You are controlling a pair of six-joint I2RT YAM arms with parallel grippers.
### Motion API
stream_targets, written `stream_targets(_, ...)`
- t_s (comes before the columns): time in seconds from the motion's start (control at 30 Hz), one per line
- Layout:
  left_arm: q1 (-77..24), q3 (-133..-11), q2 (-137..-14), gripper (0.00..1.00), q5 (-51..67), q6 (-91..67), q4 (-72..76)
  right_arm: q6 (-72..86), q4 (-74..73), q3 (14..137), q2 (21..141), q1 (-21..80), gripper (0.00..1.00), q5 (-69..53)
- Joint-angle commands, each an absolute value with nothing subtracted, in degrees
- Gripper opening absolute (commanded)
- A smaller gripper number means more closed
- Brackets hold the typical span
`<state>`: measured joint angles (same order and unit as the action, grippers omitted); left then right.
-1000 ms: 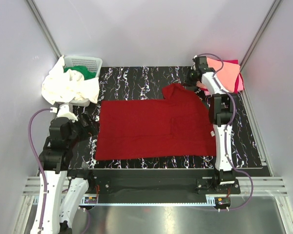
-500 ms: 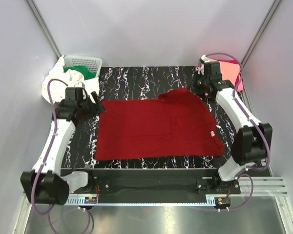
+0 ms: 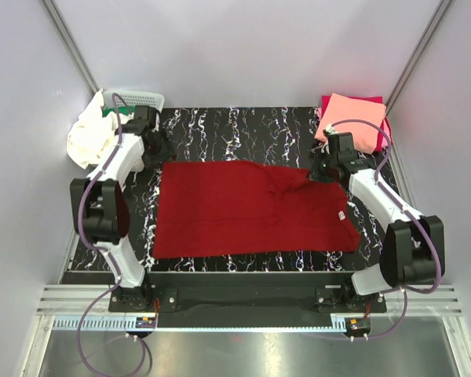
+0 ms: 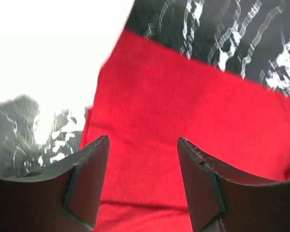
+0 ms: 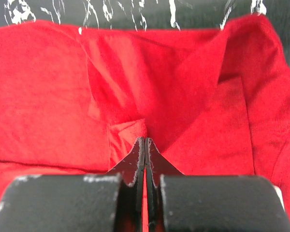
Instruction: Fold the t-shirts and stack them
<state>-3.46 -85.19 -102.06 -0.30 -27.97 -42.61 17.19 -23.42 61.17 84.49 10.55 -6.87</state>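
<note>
The dark red t-shirt is soft, matt cloth with a fine nap, creased at its far right corner. Under it, the table is smooth black with white marble veining and a faint sheen. The basket is white plastic lattice. The left gripper has fingers of matt black plastic, chalky along their edges.
</note>
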Motion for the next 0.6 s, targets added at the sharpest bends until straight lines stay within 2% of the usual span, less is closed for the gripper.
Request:
stream_targets(0.0,-4.1,-92.9,-108.0,0.61,-6.0,-28.5,-45.0,17.6,-21.0,59.7,78.0,10.5,0.00,-5.2)
stream_targets(0.3,-8.1,-108.0,-123.5,0.66,-12.8,-30.6,-49.5,18.6,-21.2,51.2,69.4,10.5,0.00,-4.5)
stream_targets(0.57,-9.9,-110.7,-130.1,0.71,-14.2,-32.0,-49.3,20.0,-21.2,49.6,67.0,10.6,0.00,-5.3)
